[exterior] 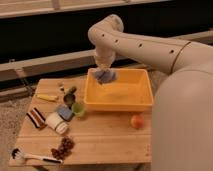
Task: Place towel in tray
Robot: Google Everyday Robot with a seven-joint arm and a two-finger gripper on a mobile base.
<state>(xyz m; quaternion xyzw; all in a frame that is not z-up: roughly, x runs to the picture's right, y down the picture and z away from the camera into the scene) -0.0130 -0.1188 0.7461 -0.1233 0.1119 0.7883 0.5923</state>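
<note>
Pincer: the pincer (103, 70) hangs over the back-left corner of the tray (142, 101), letting go of 1 blue towel (105, 76).
Towel: bunched, dropping just inside the rim.
Counter: wooden counter (105, 140).
Advice: finish letting go.

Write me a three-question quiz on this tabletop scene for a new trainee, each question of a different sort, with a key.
1. True or false: the towel lies flat on the wooden table.
2. Multiple choice: the gripper is (A) over the tray's back left part, (B) beside the orange fruit, (C) over the green cup.
3. Fill in: the tray is ____ in colour.

Key:
1. False: the towel is dropping from the gripper, over the tray.
2. A.
3. Yellow.
</note>
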